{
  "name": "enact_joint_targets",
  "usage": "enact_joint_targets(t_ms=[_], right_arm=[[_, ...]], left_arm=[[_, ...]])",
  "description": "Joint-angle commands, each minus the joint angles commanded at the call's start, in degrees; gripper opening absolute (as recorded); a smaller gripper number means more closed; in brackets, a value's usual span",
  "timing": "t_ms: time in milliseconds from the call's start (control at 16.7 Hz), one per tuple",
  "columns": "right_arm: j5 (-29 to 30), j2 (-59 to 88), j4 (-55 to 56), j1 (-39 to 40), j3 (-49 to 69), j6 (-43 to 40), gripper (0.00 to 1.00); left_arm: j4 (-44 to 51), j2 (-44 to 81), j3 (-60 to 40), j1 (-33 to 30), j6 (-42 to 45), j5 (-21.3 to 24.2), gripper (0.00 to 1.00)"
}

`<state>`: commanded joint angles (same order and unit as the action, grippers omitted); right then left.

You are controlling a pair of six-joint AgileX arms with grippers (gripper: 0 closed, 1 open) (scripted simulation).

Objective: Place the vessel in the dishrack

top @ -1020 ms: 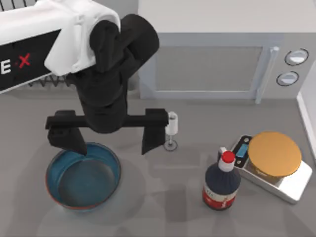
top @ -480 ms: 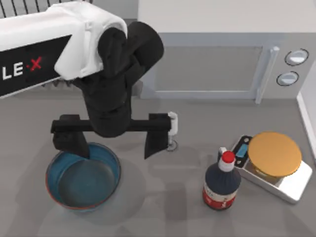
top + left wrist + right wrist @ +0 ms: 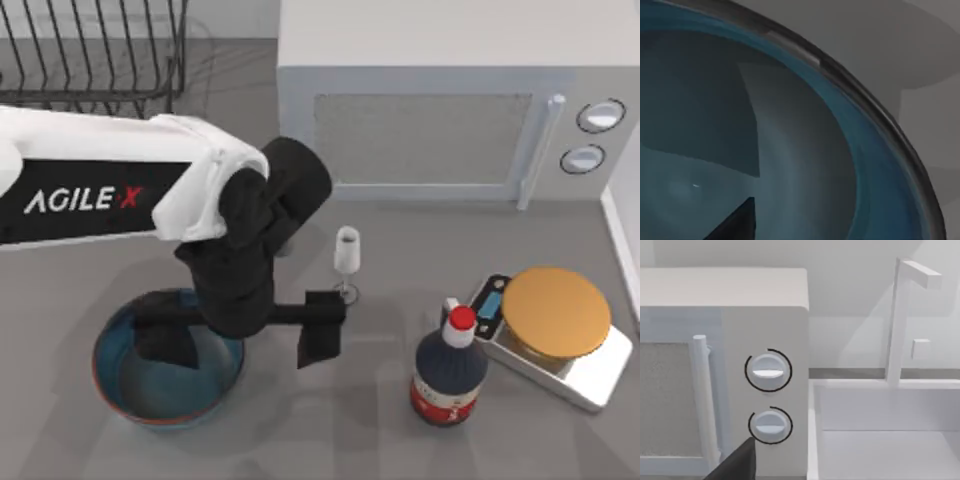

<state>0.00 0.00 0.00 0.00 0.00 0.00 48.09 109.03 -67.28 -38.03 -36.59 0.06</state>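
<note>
The vessel is a wide blue bowl with a reddish rim, resting on the table at front left. My left gripper is open and low over it. One finger is inside the bowl and the other is outside its right wall. In the left wrist view the vessel's blue inside lies very close below the camera. The dishrack, made of black wire, stands at the back left, apart from the bowl. My right gripper is parked, facing the microwave's knobs.
A small stemmed glass stands just right of the left gripper's outer finger. A dark bottle with a red cap and a scale carrying an orange-lidded tub stand at front right. A microwave fills the back.
My left gripper has dropped and moved toward the table's front, so it now straddles the bowl's right wall. The arm has swung clear of the dishrack. The bowl has not moved.
</note>
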Motion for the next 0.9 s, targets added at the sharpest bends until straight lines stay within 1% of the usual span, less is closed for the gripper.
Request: enact_joint_targets(t_ms=[300, 900], right_arm=[[0.0, 0.0, 0.0, 0.0, 0.0, 0.0, 1.0], [0.0, 0.0, 0.0, 0.0, 0.0, 0.0, 1.0]], left_arm=[[-0.7, 0.3, 0.6, 0.0, 0.0, 0.0, 1.0], [-0.7, 0.3, 0.6, 0.0, 0.0, 0.0, 0.25]])
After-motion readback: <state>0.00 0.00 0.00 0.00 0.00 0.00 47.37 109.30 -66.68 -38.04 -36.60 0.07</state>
